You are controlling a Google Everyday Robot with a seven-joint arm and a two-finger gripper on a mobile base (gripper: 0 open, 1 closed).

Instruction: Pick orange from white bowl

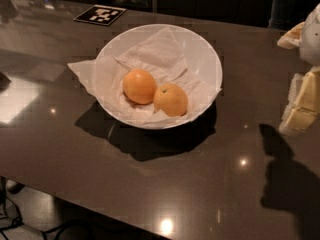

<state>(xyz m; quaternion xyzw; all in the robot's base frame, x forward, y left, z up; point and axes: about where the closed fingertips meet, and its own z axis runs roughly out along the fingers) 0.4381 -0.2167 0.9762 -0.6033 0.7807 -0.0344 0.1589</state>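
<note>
The two oranges, in the white bowl (pixel 210 54), lie well left of the gripper (pixel 300 109), whose opening I cannot tell.

No words, brands or numbers can be read. The only sign is a black-and-white patterned marker card (pixel 100 15) lying flat on the worktop (pixel 150 184), beyond the white bowl (pixel 210 59). The gripper (pixel 302 104), at the right edge, bears no legible label.
</note>
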